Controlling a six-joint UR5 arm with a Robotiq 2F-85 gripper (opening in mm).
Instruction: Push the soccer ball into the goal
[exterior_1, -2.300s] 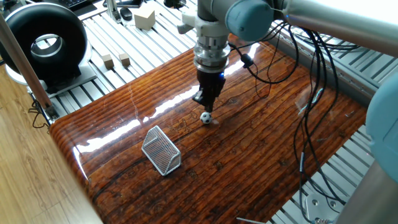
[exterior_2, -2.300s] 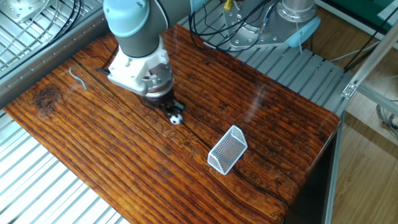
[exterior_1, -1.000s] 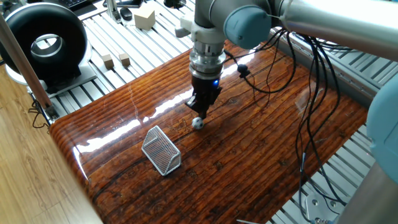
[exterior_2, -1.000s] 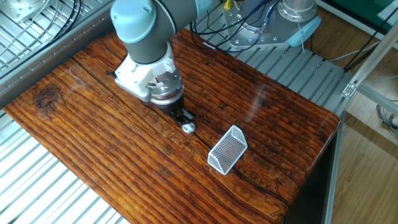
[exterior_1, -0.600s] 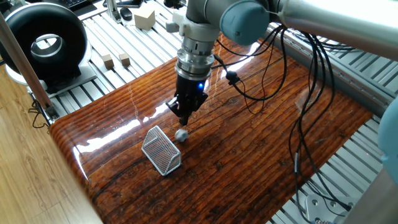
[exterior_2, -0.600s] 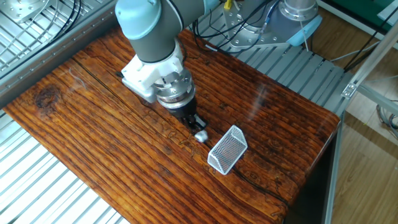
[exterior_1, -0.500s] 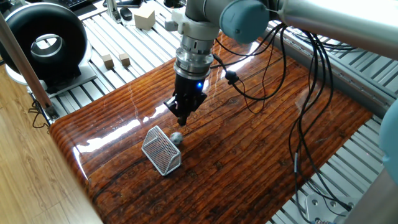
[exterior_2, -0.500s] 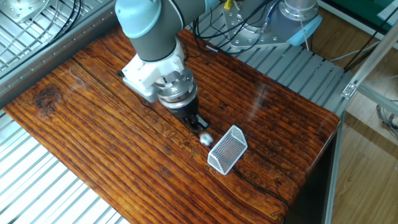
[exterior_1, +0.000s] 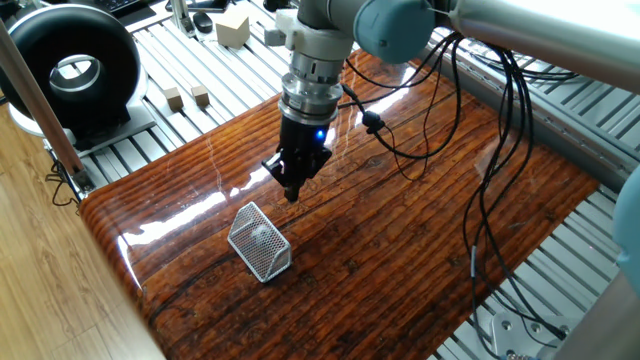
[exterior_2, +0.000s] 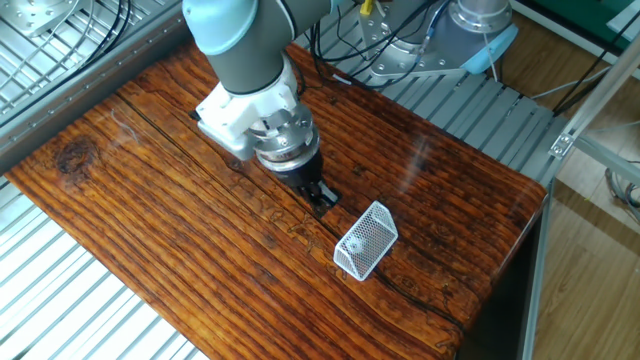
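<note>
The silver wire-mesh goal (exterior_1: 259, 241) stands on the wooden table left of its middle; it also shows in the other fixed view (exterior_2: 366, 240). The tiny soccer ball (exterior_1: 263, 236) sits inside the goal behind the mesh, and it shows as a small white spot (exterior_2: 353, 246) in the other fixed view. My gripper (exterior_1: 293, 190) points down with its fingers shut and empty, a short way from the goal's open side, just above the table. It also shows in the other fixed view (exterior_2: 325, 199), up and left of the goal.
A big black ring-shaped device (exterior_1: 70, 65) stands at the far left off the table. Small wooden cubes (exterior_1: 174, 97) and a larger block (exterior_1: 232, 28) lie on the slatted metal surface behind. Black cables (exterior_1: 480, 200) hang over the table's right side.
The ball has rolled from just outside the goal's mouth into the goal. My gripper has stayed nearly in place, a little raised, behind where the ball was.
</note>
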